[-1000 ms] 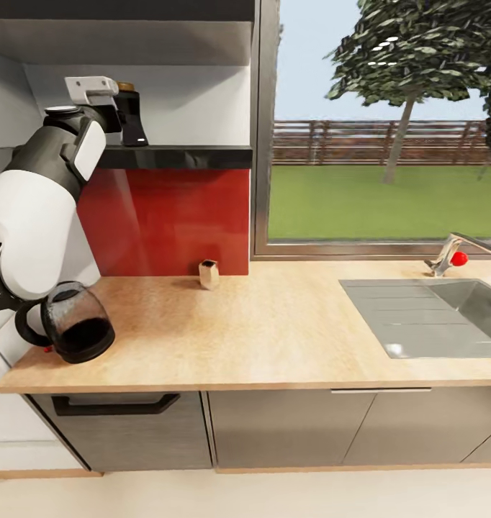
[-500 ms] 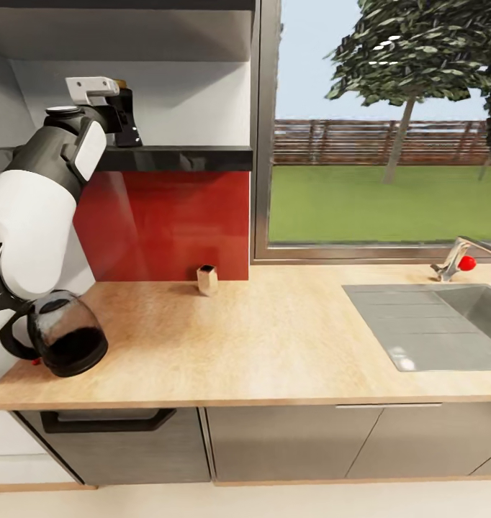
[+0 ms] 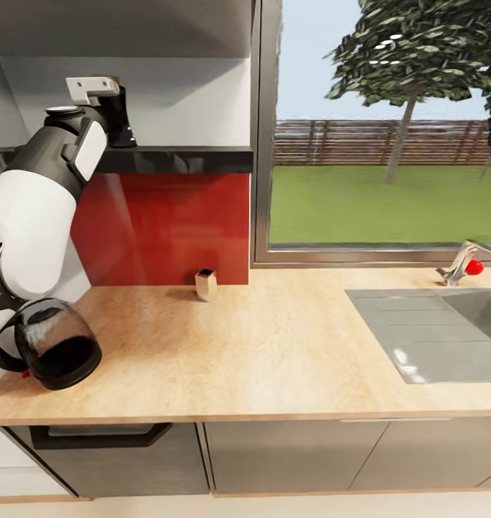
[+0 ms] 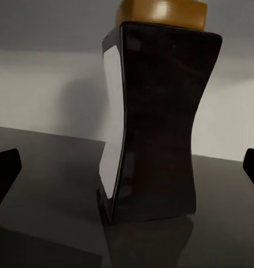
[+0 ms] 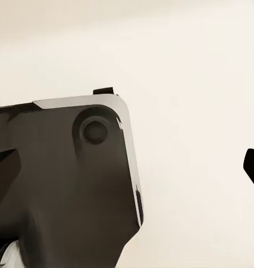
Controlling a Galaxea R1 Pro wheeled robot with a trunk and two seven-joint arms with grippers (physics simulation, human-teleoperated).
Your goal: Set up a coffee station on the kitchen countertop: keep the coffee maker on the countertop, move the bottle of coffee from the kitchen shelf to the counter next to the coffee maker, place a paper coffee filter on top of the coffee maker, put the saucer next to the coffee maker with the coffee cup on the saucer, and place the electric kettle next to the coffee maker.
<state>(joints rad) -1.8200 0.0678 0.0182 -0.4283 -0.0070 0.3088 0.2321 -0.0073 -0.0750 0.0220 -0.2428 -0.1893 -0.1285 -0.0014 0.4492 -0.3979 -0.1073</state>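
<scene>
The bottle of coffee (image 4: 154,123), dark brown and waisted with a tan cap, stands upright on the dark kitchen shelf (image 3: 181,157). My left gripper (image 3: 120,108) is raised to it and open, one fingertip (image 4: 4,173) on each side of the bottle and apart from it. In the head view the gripper hides most of the bottle. The electric kettle (image 3: 56,345), glass with dark liquid, sits at the left end of the kitchen countertop (image 3: 274,345). My right gripper (image 5: 127,167) is open and empty beside the robot's dark body. The coffee maker, saucer, coffee cup and filter are out of view.
A small tan box (image 3: 206,284) stands by the red backsplash (image 3: 166,223). A steel sink (image 3: 433,331) with a faucet (image 3: 463,262) takes the counter's right end. A large window (image 3: 382,129) is right of the shelf, with an upper cabinet above the shelf.
The whole head view has shifted, so the camera moved. My left gripper has closed in on the bottle, which it now covers more in the head view.
</scene>
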